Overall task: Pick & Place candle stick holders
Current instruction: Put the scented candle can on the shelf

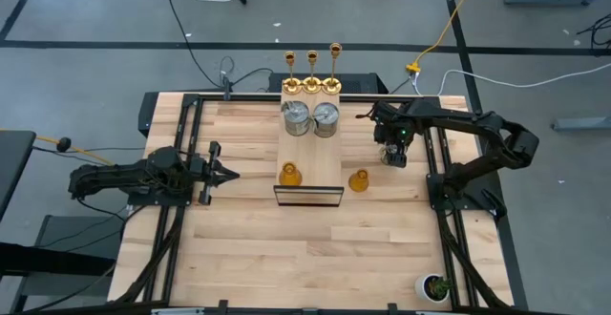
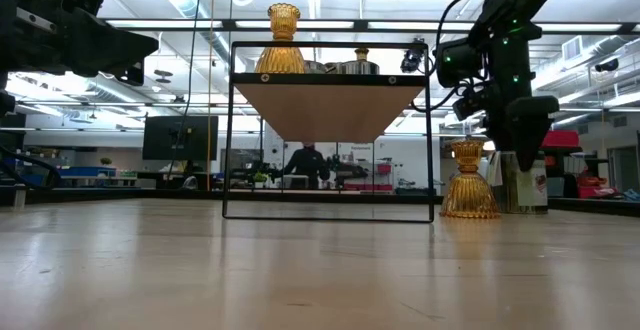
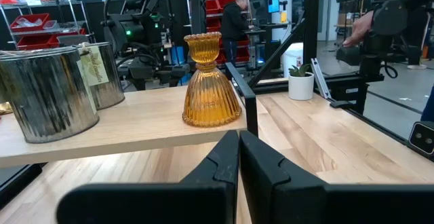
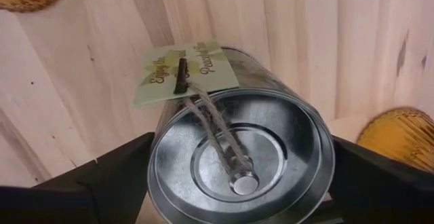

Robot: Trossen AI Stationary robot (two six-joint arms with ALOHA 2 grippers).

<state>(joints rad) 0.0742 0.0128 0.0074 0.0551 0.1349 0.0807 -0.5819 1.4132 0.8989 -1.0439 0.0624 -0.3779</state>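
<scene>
Silver can (image 4: 241, 159) between right end effector (image 4: 237, 183) fingers

Robotics lab, red parts bins (image 3: 30, 26), monitor (image 2: 180, 137), floor cables (image 1: 449, 24), person (image 2: 307, 165) at bench

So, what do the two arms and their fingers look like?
Both arms are dark, nearly black, made of jointed segments. The left arm ends in two flat, wedge-shaped matte black fingers. The right arm carries small green lights near its wrist and black cables looped along it. Its fingers are the same black.
</scene>
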